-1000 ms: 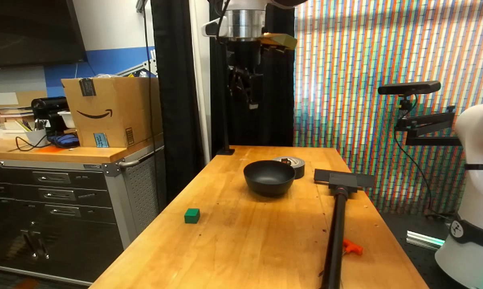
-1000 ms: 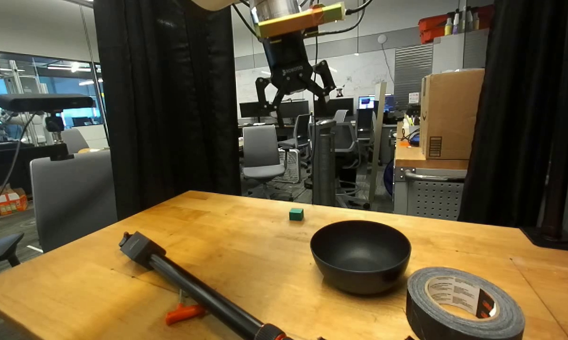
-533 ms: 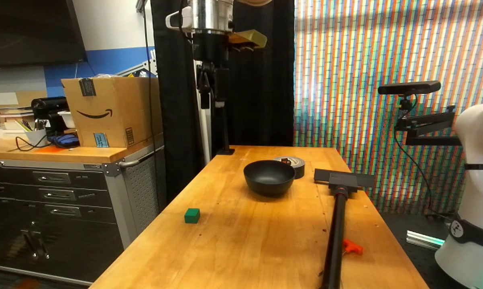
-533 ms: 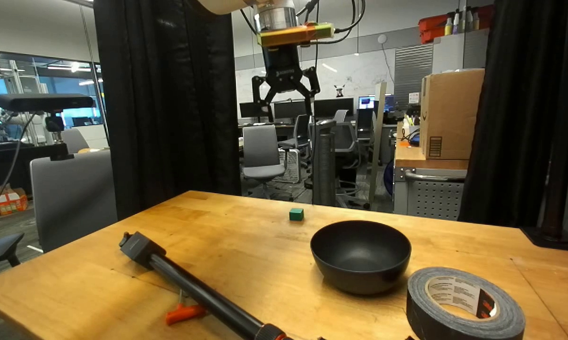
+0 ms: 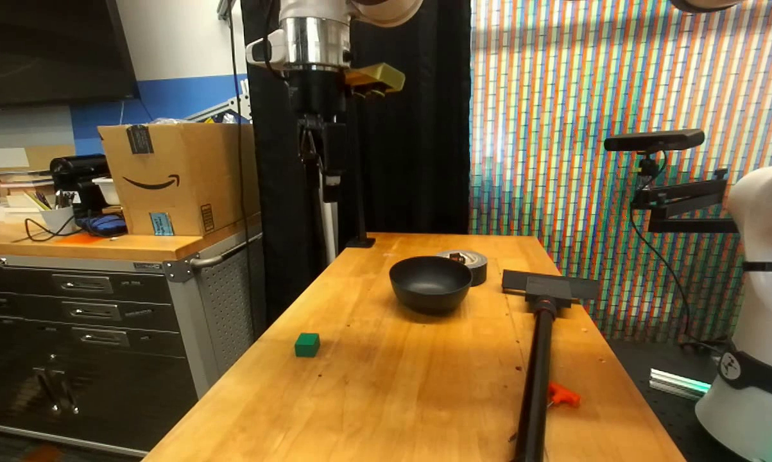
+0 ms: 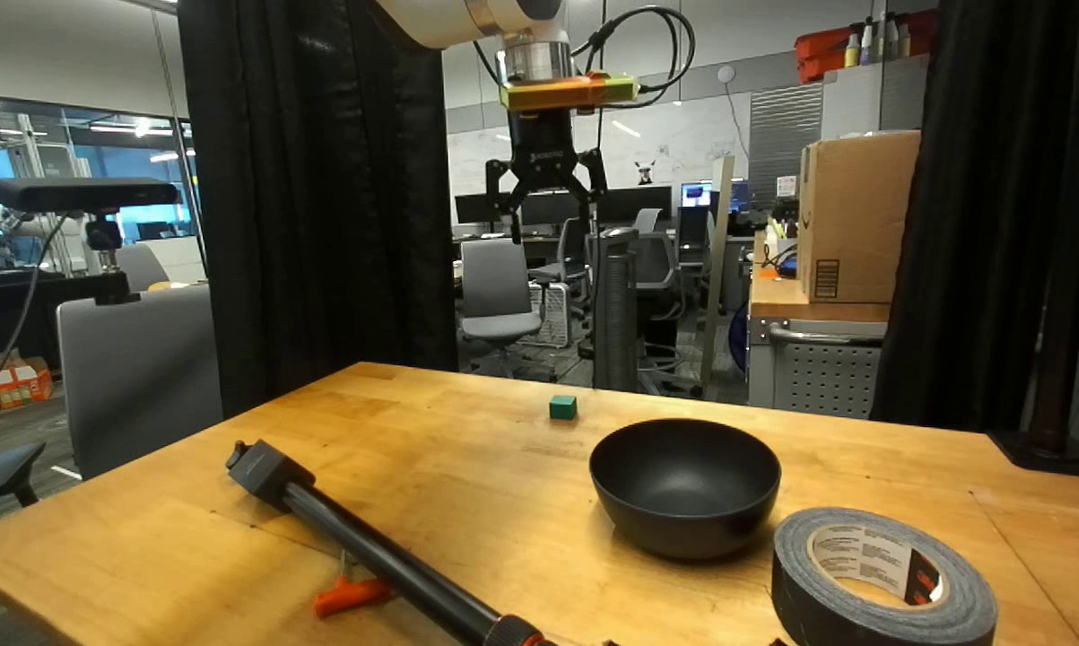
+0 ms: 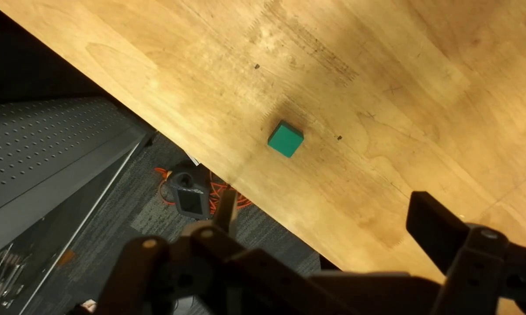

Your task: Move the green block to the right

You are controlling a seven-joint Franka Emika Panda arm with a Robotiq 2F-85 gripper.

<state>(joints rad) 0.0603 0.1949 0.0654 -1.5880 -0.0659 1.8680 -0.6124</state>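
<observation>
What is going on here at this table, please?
A robot arm holds its gripper open and empty in the air, higher than the wooden table. The green block lies on the table near an edge, not touched by the gripper. Probably the arm will go down to it and move it to the right; this is not yet done.

The green block (image 7: 285,140) lies flat on the table (image 7: 402,144), near an edge.
</observation>
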